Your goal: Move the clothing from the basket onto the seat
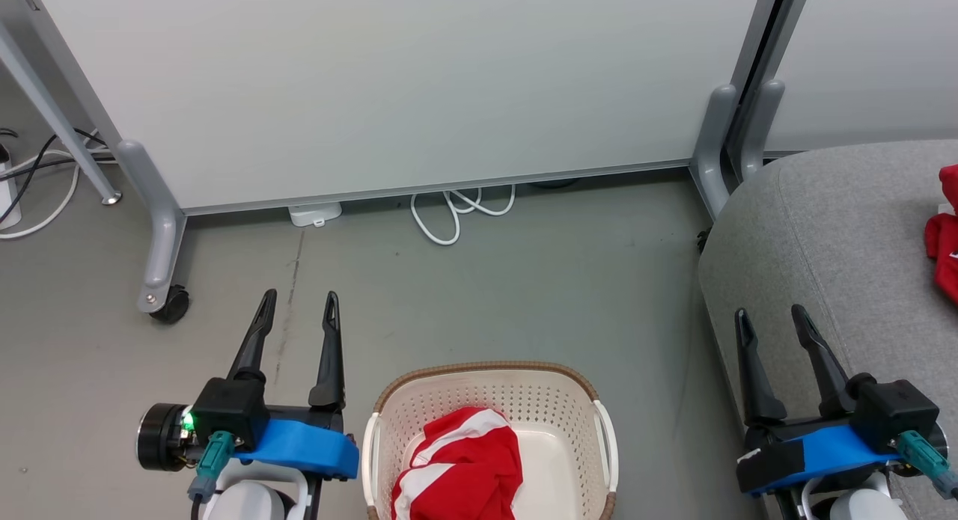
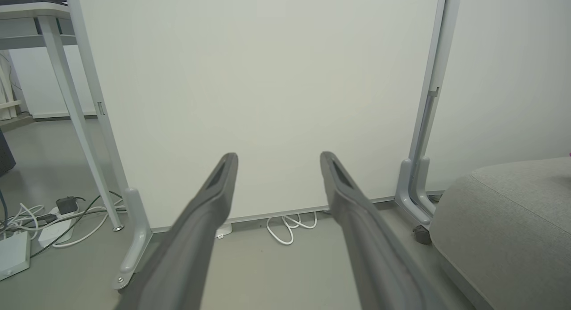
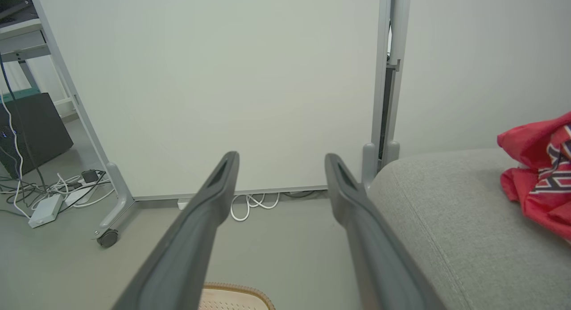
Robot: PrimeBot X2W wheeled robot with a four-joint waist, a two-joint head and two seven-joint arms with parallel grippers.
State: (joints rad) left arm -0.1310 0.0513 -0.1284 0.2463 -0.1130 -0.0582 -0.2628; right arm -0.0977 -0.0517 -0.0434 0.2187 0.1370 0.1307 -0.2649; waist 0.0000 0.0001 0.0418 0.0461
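step: one red garment (image 1: 944,239) lies on grey seat (image 1: 823,228) at 3 o'clock; second fetch pending.
striped jersey (image 1: 460,468): heaped in basket (image 1: 486,370), 6 o'clock.
left gripper (image 1: 299,295): spread, empty, 8 o'clock.
right gripper (image 1: 770,312): spread, empty, 4 o'clock.
next: likely reach down, pinch striped jersey.

The left gripper (image 1: 299,295) sits at the lower left of the head view, its two dark fingers (image 1: 329,352) spread apart, pointing up the frame and holding nothing. The right gripper (image 1: 769,310) sits at the lower right, also spread and empty. Both wrist views show the same wide gap.
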